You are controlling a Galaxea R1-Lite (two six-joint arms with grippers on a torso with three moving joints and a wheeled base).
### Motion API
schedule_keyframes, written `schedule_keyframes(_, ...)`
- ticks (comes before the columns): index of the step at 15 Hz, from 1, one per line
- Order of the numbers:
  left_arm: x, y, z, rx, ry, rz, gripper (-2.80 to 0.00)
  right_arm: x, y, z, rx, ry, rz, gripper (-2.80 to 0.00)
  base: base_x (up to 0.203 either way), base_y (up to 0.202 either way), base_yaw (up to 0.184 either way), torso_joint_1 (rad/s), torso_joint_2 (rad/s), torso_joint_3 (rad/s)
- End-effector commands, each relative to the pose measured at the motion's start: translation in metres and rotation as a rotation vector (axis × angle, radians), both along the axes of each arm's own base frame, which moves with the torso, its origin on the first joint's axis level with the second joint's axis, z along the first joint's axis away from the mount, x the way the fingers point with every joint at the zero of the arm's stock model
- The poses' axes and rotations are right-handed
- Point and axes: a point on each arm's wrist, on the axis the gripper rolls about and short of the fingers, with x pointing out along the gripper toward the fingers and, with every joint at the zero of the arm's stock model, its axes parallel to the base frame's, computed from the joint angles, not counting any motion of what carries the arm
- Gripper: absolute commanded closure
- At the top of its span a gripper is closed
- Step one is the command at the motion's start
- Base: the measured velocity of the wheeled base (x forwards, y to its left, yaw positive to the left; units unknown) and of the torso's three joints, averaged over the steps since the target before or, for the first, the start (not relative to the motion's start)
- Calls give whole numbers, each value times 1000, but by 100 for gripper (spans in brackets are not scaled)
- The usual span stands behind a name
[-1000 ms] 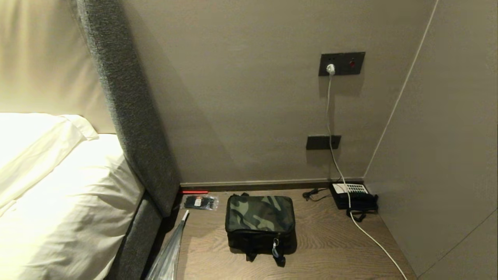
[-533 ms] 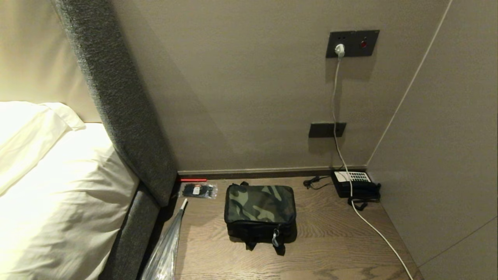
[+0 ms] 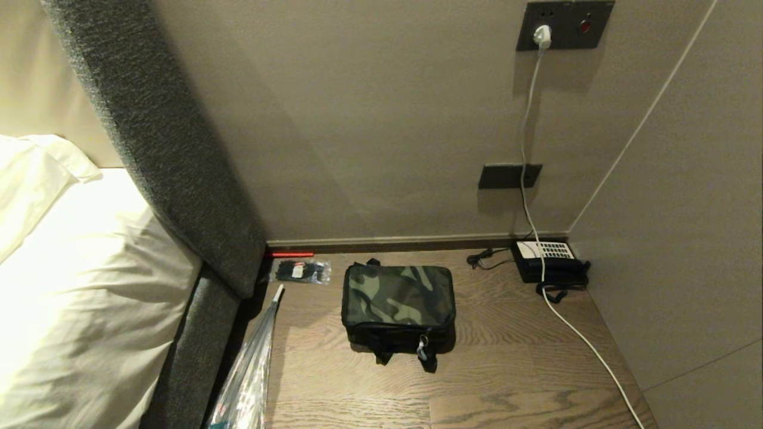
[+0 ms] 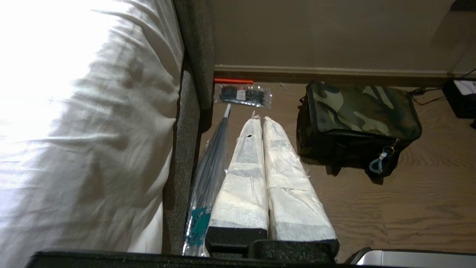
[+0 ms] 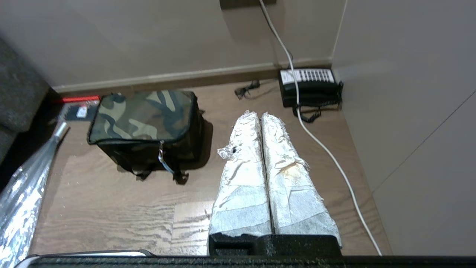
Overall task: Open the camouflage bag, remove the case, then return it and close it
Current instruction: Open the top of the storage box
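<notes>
The camouflage bag (image 3: 398,304) sits shut on the wooden surface (image 3: 506,369), roughly mid-way across it and a little out from the back wall; you will see its green patterned lid flat on top, black sides below, and a pale blue clip (image 4: 375,165) hanging off the front by the strap ends. The case is not visible in any view.

Left hand (image 4: 260,121): fingers wrapped in white, pressed together side by side, nothing between them. It hangs above the surface beside the bag, on the bed side, not touching it. Right hand (image 5: 257,117): fingers likewise together and empty, above the bare surface between the bag and the telephone (image 3: 551,262). Neither hand shows in the head view.

Around the bag, note: a small clear packet of black ties (image 3: 300,271) just beside its rear left corner, with a red strip (image 3: 290,254) against the skirting behind it; a folded umbrella in a clear sleeve (image 3: 253,369) lying along the grey bed frame (image 3: 197,345); a white cable (image 3: 572,333) running from the wall socket (image 3: 563,25) down across the telephone and along the surface's right edge.
</notes>
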Motion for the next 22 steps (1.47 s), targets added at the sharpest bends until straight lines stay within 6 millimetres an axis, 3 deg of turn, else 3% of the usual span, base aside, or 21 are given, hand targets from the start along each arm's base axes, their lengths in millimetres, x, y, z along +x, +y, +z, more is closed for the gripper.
schedule_keyframes(1, 0, 0, 0, 1, -1, 1, 0, -1, 0, -4, 0, -16, 0, 0, 0, 0, 0, 2, 3, -197)
schedule_keyframes(22, 0, 0, 0, -2, 0, 1, 0, -1, 0, -4, 0, -16, 0, 0, 0, 0, 0, 2, 3, -195)
